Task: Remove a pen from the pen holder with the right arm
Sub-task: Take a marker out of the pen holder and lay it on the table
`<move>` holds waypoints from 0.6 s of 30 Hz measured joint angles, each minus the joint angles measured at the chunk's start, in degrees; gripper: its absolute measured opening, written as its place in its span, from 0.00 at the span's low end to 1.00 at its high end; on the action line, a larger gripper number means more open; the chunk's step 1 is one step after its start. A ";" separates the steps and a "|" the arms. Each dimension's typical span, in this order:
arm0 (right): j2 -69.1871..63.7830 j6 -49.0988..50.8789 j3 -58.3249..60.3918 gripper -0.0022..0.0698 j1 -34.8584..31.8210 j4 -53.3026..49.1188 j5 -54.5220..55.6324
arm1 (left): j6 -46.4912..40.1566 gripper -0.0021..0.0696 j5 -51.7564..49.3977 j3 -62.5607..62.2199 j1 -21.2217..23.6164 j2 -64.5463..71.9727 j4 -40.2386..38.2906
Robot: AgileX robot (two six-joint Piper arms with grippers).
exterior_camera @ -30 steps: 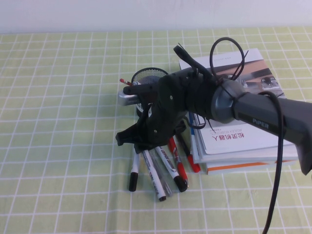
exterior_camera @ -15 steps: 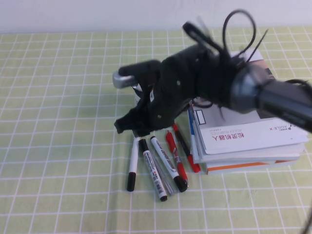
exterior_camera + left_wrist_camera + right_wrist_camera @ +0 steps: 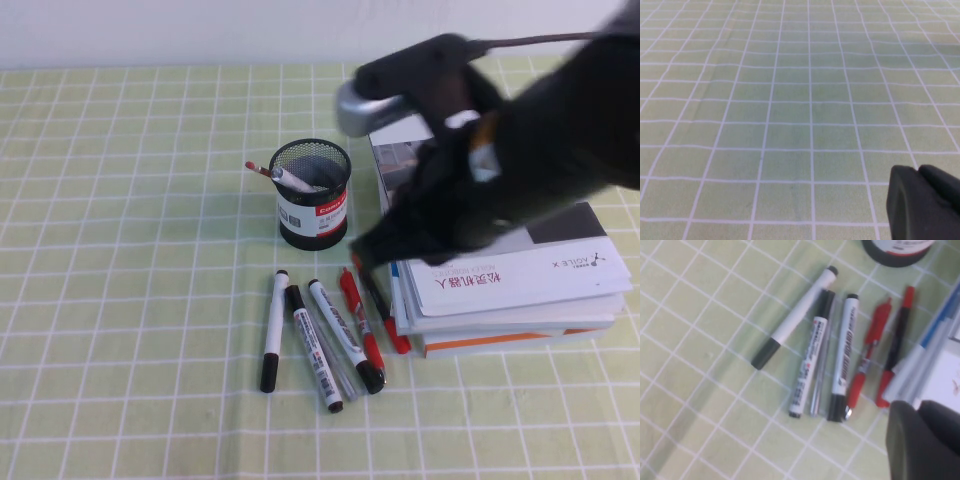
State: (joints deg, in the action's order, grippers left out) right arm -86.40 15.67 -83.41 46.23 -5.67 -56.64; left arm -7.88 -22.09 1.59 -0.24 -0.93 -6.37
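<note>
Evidently between picks: the right gripper [image 3: 366, 250], jaws clenched on nothing visible, hangs raised above the stack of books [image 3: 520, 290], which probably keeps it clear of the single pen holder [image 3: 313, 195] just off to its left. Two pens lean in the holder, propped against its edge. Six pens [image 3: 842, 365] lie side by side below the jaws, seemingly set out in order. Left gripper [image 3: 922, 202]: parked over bare tablecloth [image 3: 790, 100], well apart; its state cannot be told.
</note>
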 joint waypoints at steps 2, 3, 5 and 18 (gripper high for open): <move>4.47 0.64 2.92 0.02 0.00 -0.54 0.35 | 0.00 0.02 0.00 0.00 0.00 0.00 0.00; 6.82 0.78 4.74 0.02 0.00 -0.65 0.50 | 0.00 0.02 0.00 0.00 0.00 0.00 0.00; 11.51 1.14 8.70 0.02 0.00 -0.77 1.20 | 0.00 0.02 0.00 0.00 0.00 0.00 0.00; 28.73 1.26 23.84 0.01 0.00 0.84 -7.02 | 0.00 0.02 0.00 0.00 0.00 0.00 0.00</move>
State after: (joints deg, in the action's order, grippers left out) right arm -57.67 16.93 -59.58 46.23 -4.83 -63.66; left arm -7.88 -22.09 1.59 -0.24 -0.93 -6.37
